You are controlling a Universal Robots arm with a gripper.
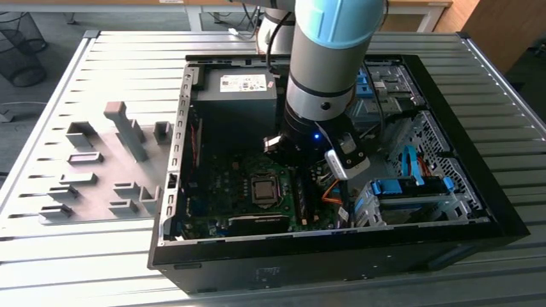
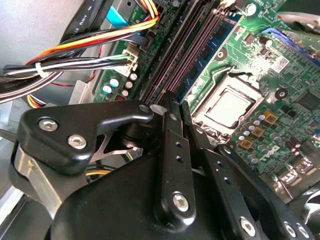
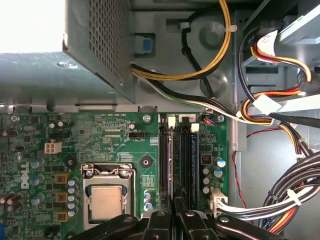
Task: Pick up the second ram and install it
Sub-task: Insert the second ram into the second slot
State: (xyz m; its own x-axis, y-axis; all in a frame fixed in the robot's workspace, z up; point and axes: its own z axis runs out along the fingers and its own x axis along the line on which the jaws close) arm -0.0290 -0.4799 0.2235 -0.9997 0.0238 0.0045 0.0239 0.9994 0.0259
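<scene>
— What is seen of the arm?

— It is seen lowered into the open case on the slatted desk. In the exterior view it is placed at about 2 o'clock from the processor, with the power supply at 11 o'clock from it.

— And the claw?

— Its fingers are drawn almost together in both wrist views, and the tips are set over the end of the memory slots beside the processor socket.

— Where is the ram?

— In the first wrist view a thin blue stick is seen standing on edge among the slots, in line with the fingertips. Whether its edge is pinched, merely touched, or free cannot be told, since the meeting point is hidden by the fingers.

— What else is caught in the frame?

— Bundled cables are shown running past the far side of the slots. In the exterior view, blue brackets are seen at 3 o'clock from the processor, and grey blocks are laid out on the desk at 9 o'clock from the case.
</scene>
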